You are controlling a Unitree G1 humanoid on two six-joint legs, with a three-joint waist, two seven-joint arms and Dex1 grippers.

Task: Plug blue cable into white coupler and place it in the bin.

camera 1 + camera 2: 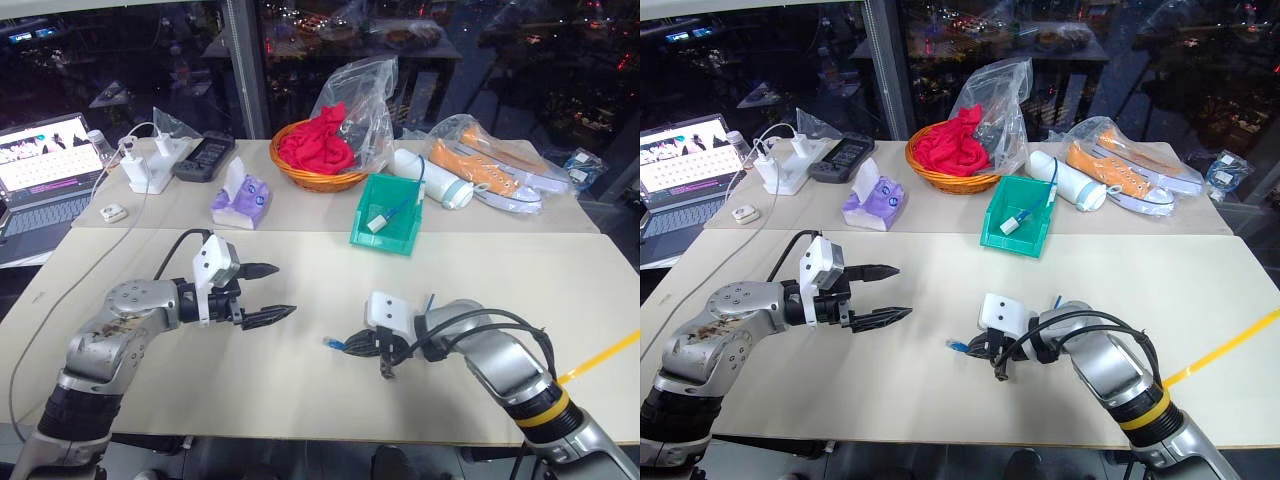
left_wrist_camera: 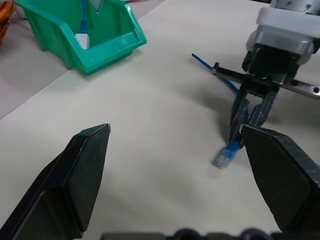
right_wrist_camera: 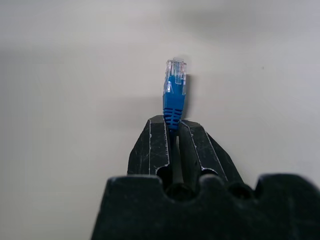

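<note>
surface: cream table [image 1: 300,400], second table behind with laptop [image 1: 45,170], orange basket [image 1: 320,178], sneakers [image 1: 490,170] | room: dark window glass | left gripper [image 1: 268,293]: spread wide, empty | right gripper [image 1: 365,352]: pinching blue cable [image 3: 174,97] behind its plug | bin [image 1: 385,235]: holds white coupler [image 1: 377,224]

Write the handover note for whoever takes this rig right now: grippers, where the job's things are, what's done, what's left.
Right gripper: shut on the blue cable just behind its clear-tipped plug, low over the table.
Left gripper: open, empty, facing the plug from the robot's left.
Bin: teal-green, on the table beyond the grippers, in front of the orange basket; it already holds a white coupler with a blue cable plugged in.
Done: plug end picked up.
Left: I can't see a free coupler on the table; find one, push the plug in, put the pair in the bin.
</note>
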